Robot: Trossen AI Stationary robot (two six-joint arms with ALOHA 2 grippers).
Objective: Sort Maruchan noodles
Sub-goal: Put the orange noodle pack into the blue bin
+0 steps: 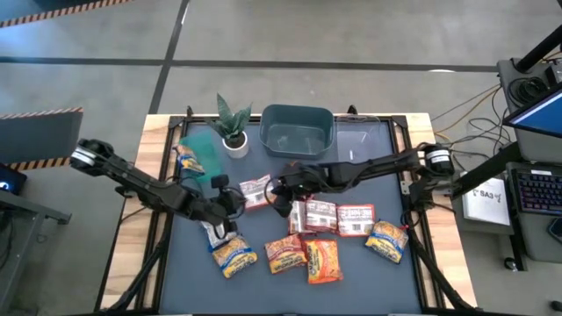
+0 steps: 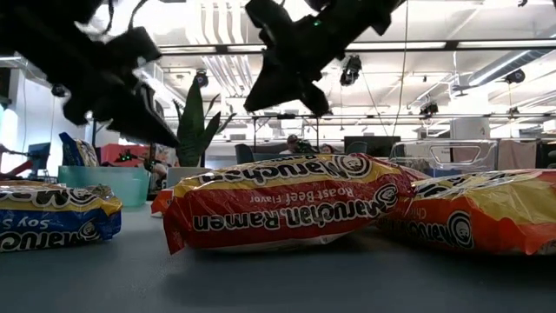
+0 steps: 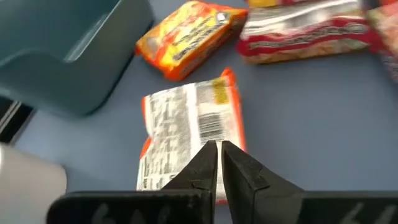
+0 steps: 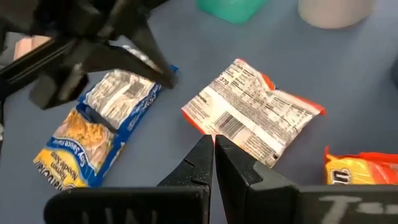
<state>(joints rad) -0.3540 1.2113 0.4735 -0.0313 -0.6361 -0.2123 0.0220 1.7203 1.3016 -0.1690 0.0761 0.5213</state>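
Red Maruchan packet (image 2: 287,204) nearest low camera, flat on dark table mat (image 1: 351,263). Other noodle packets (image 1: 312,241) scattered across mat's front half. Grey bin (image 1: 297,132) at back. Left gripper (image 3: 219,163) jaws together, above label-up packet (image 3: 189,127). Right gripper (image 4: 212,155) jaws together, empty, over the same label-up packet (image 4: 255,115).

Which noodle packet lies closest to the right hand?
The packet lying printed back up, orange-edged with barcode showing, directly under the shut right hand. The blue-and-yellow packet sits farther off, by the left arm.
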